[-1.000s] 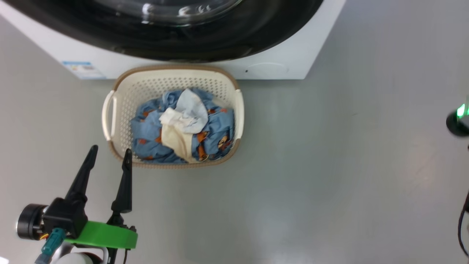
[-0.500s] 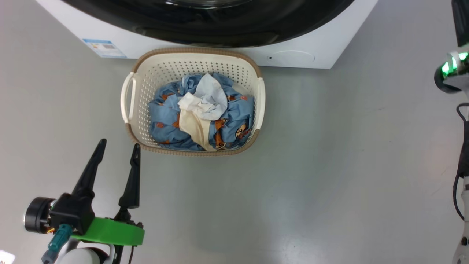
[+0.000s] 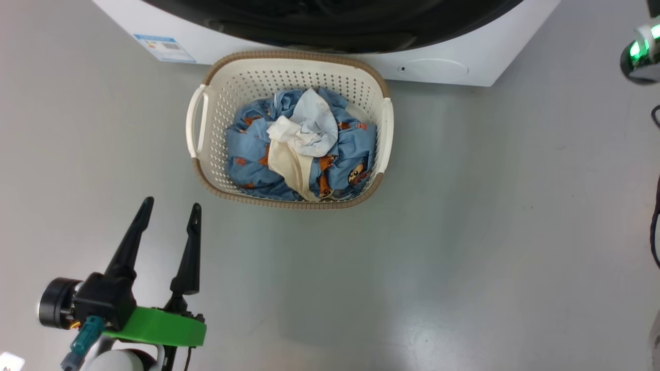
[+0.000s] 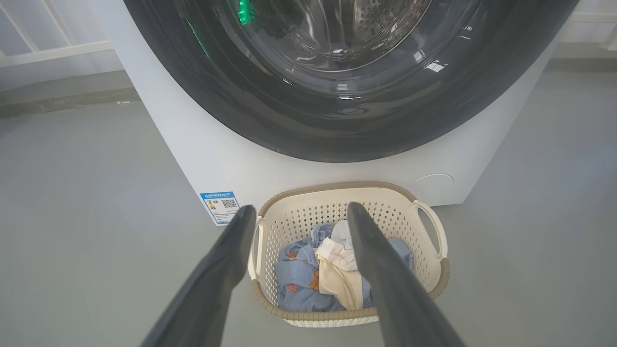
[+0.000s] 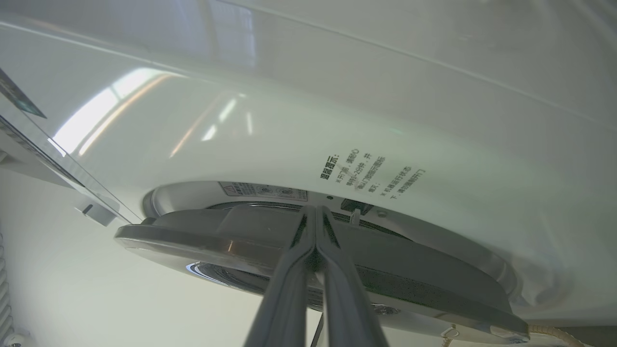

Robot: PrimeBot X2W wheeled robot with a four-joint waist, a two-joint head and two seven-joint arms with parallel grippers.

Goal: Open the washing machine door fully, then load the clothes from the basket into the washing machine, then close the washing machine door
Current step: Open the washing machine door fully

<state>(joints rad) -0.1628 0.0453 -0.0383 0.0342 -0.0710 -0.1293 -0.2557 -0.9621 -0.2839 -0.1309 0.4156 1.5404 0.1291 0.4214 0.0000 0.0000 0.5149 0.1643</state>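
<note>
Hazard: slipping off the large round glossy-black-rimmed washing machine door (image 5: 217,231) while prying, with little purchase for thin tips; possibly swinging it against the small cream perforated basket (image 3: 384,123) of blue printed clothes (image 3: 247,154) just below. Poking right gripper (image 5: 314,209), clenched and empty, at door's edge; holding left gripper (image 3: 172,202) wide apart, empty, near basket.

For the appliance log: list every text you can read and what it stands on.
Blue label on washer: QR code and print, too small to read.
Chinese print on washer beside door: too blurred to quote.
Sticker in door recess: unreadable.
</note>
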